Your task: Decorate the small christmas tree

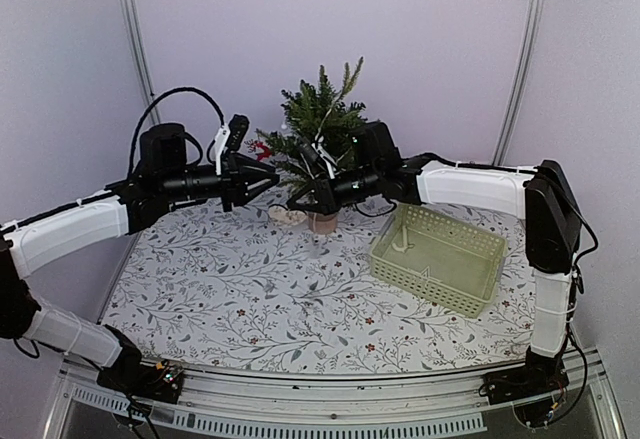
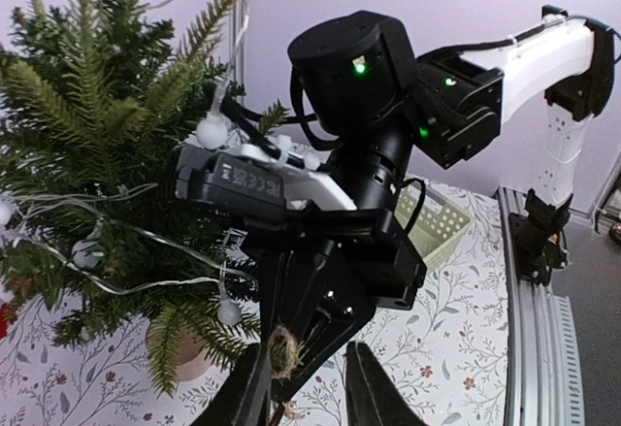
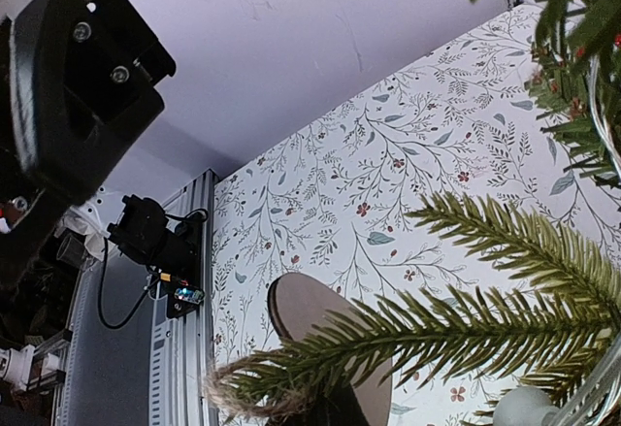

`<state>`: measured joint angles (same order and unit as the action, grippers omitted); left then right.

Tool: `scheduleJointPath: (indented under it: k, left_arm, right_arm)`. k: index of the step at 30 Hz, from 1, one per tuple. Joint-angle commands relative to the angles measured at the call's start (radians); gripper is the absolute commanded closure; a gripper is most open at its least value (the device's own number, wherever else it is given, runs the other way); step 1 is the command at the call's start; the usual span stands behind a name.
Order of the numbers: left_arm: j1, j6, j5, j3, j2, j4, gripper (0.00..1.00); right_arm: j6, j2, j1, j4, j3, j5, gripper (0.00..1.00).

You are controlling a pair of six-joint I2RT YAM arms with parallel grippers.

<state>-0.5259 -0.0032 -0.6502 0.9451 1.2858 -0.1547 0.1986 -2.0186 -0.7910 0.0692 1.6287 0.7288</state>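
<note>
Aluminium front rail point(image 1: 330, 404), then floral tablecloth point(image 1: 250, 289) lying open left of a pale green basket point(image 1: 440, 257); both arms reach inward, left gripper point(image 1: 266, 175) parted short of twine point(image 2: 283, 348), right gripper point(image 1: 296, 200) pinching a wooden disc ornament point(image 3: 325, 334), beside the small christmas tree point(image 1: 320, 124) standing rear centre before lilac walls point(image 1: 420, 49).

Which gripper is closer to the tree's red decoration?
The left gripper, just below the red decoration on the left side of the tree; the right gripper sits lower, by the trunk.
</note>
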Motion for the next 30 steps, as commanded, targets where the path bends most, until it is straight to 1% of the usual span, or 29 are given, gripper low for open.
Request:
scheduleJointPath:
  k: [1, 10, 16, 20, 22, 24, 25, 30]
  left_arm:
    - [-0.053, 0.066, 0.018, 0.073, 0.068, 0.099, 0.71]
    - [-0.069, 0.055, 0.045, 0.128, 0.141, 0.122, 0.73]
    - [-0.07, 0.043, 0.062, 0.147, 0.177, 0.122, 0.77]
    - [-0.069, 0.041, 0.079, 0.177, 0.209, 0.143, 0.82]
    - [-0.071, 0.039, 0.087, 0.185, 0.218, 0.151, 0.87]
    - [-0.068, 0.041, 0.099, 0.186, 0.219, 0.152, 0.98]
    - [-0.067, 0.042, 0.105, 0.186, 0.218, 0.152, 1.0]
    - [-0.05, 0.035, 0.151, 0.178, 0.21, 0.145, 1.0]
  right_arm:
    - [0.004, -0.01, 0.005, 0.011, 0.03, 0.002, 1.0]
    - [0.003, -0.006, 0.007, 0.014, 0.031, -0.007, 1.0]
    - [0.002, -0.002, 0.007, 0.016, 0.031, -0.012, 1.0]
    - [0.001, 0.0, 0.007, 0.017, 0.031, -0.013, 1.0]
    - [-0.001, 0.0, 0.008, 0.017, 0.031, -0.014, 1.0]
    - [-0.003, 0.003, 0.008, 0.018, 0.031, -0.017, 1.0]
    - [-0.004, 0.003, 0.009, 0.019, 0.031, -0.018, 1.0]
    - [-0.003, 0.007, 0.013, 0.028, 0.028, -0.031, 1.0]
